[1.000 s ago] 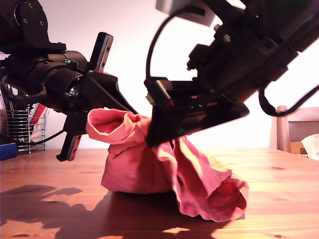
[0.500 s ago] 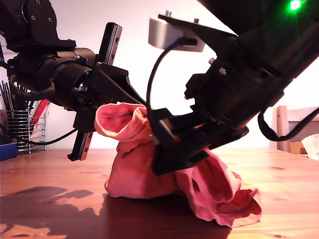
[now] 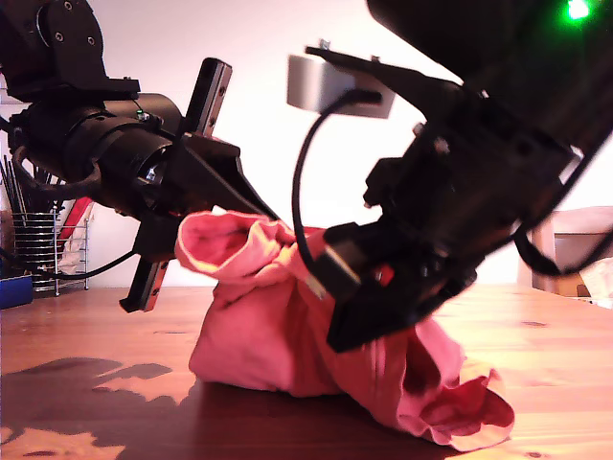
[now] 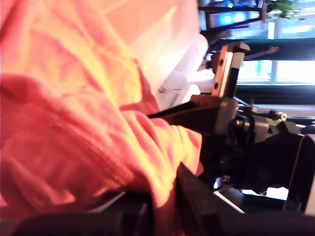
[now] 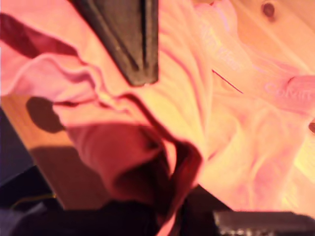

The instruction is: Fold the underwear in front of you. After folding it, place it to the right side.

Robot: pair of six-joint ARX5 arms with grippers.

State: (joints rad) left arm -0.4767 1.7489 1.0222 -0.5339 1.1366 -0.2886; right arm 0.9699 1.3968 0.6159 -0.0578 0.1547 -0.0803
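The coral underwear (image 3: 259, 326) is a bunched heap on the wooden table (image 3: 96, 355), its upper part lifted. My first gripper (image 3: 257, 213), the arm at the exterior view's left, reaches in almost level and is shut on the raised fold. In its wrist view, cloth (image 4: 74, 128) fills the frame above the jaws (image 4: 147, 211). My second gripper (image 3: 347, 331), the big near arm at the exterior view's right, points steeply down and is shut on the cloth. In its wrist view the waistband's pale lettering (image 5: 221, 46) lies on the wood, with the fold (image 5: 147, 162) pinched at the jaws.
A wire rack (image 3: 38, 249) and a blue object (image 3: 13, 287) stand at the exterior view's far left. A wooden chair (image 3: 575, 244) and something white (image 3: 600, 278) sit at that view's right edge. Bare table shows in front of the heap.
My second gripper has swung lower and toward the exterior view's right. The heap has sagged, and its loose end has slid right along the table. My first gripper rose slightly, still gripping.
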